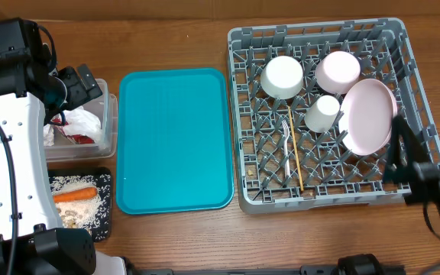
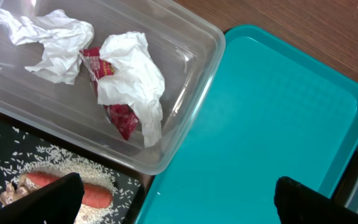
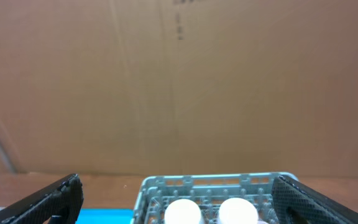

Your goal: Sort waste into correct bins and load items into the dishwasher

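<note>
The clear tub (image 1: 111, 114) holds crumpled white napkins (image 2: 132, 74) and a red wrapper (image 2: 120, 115). In front of it the black tray (image 1: 105, 183) carries rice and a carrot stick (image 1: 75, 195). My left gripper (image 1: 88, 85) hangs open and empty above the tub's right side, its fingers (image 2: 48, 202) wide apart. The grey dish rack (image 1: 239, 114) contains a white bowl (image 1: 283, 76), pink bowl (image 1: 337, 71), small cup (image 1: 323, 113), pink plate (image 1: 369, 114), fork (image 1: 287, 145) and chopstick (image 1: 296, 164). Over the rack's right edge my right gripper (image 1: 398, 149) stands open, holding nothing.
A teal serving tray (image 1: 174, 137) lies between the tub and the rack, with one stray rice grain near its left edge. A cardboard wall rises behind the table in the right wrist view. The left arm's white body covers part of the tub and black tray.
</note>
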`<state>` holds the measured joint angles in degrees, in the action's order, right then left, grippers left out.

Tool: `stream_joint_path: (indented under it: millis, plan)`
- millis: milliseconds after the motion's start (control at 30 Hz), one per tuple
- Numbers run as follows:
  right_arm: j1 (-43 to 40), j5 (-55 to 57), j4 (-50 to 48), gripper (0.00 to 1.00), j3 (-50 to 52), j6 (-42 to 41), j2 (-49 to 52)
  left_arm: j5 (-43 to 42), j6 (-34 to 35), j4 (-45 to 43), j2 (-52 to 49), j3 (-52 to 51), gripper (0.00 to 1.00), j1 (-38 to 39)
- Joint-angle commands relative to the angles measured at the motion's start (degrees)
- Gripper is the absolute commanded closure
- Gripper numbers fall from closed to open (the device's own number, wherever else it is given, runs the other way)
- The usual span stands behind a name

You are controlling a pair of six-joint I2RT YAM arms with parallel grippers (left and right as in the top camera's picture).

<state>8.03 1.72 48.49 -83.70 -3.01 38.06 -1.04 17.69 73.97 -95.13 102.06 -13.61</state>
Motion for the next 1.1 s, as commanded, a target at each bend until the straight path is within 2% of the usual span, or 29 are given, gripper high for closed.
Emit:
stream_joint_path:
  millis: [0, 167, 333, 567, 733, 1067]
  plan:
    - [-2.8, 0.22, -0.22, 0.0, 5.84, 0.31, -6.1, -0.02, 0.55, -0.04, 0.74, 1.31, 0.0, 0.09]
    - [-6.32, 0.15, -3.43, 0.0, 17.59, 0.24, -14.47, -0.02, 0.55, -0.04, 0.74, 1.31, 0.0, 0.09]
    - [-7.72, 0.02, -14.03, 0.0, 33.66, 0.02, -24.24, -0.02, 0.55, -0.04, 0.74, 1.31, 0.0, 0.09]
    - [-8.22, -2.69, -30.34, 0.0, 52.68, -0.42, -33.0, -0.02, 0.55, -0.04, 0.74, 1.31, 0.0, 0.09]
    - [-8.55, -2.86, -39.01, 0.0, 62.05, -1.73, -37.22, -0.02, 0.55, -0.04, 0.74, 1.31, 0.0, 0.09]
    - [-8.55, -2.86, -46.49, 0.0, 73.11, -1.7, -37.9, -0.02, 0.55, -0.04, 0.74, 1.31, 0.0, 0.09]
